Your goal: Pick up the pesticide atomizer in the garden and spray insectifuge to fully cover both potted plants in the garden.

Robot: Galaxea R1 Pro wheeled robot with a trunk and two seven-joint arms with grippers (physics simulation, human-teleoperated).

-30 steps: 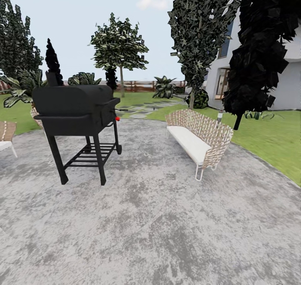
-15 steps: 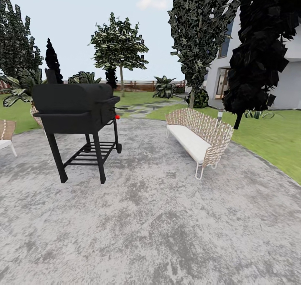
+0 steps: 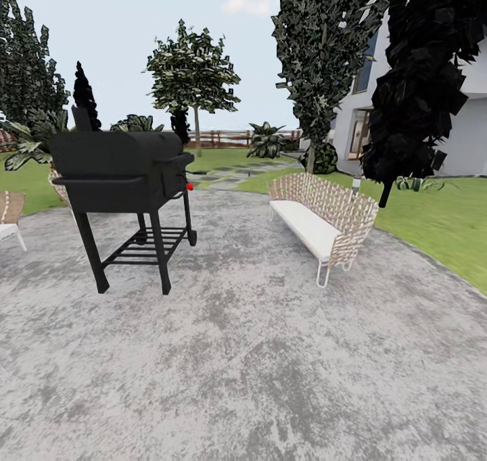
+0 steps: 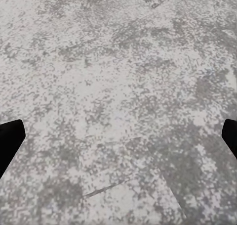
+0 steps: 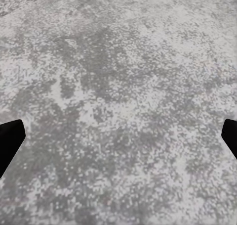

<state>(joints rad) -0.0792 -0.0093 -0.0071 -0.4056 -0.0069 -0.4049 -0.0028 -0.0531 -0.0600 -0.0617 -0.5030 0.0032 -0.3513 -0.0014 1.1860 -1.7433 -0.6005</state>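
The pesticide atomizer and the two potted plants are out of view. I stand on the round grey paved patio (image 3: 257, 353) of the garden, with green lawn (image 3: 439, 224) to the right and grey stepping stones (image 3: 230, 176) leading to a brown slat fence (image 3: 223, 136) far ahead. My left gripper (image 4: 120, 138) hangs over bare paving, its black fingertips (image 4: 10, 141) far apart and nothing between them. My right gripper (image 5: 120, 138) is likewise open and empty above the paving.
A black barbecue grill (image 3: 122, 177) on legs stands ahead on the left. A wicker bench with a white cushion (image 3: 321, 221) stands ahead on the right. A wicker chair (image 3: 8, 221) sits at the left edge. Tall dark trees (image 3: 419, 82) and a white house (image 3: 467, 136) rise on the right.
The whole picture has crept slightly upward, so the camera has moved a little. The grill, bench and trees keep their places.
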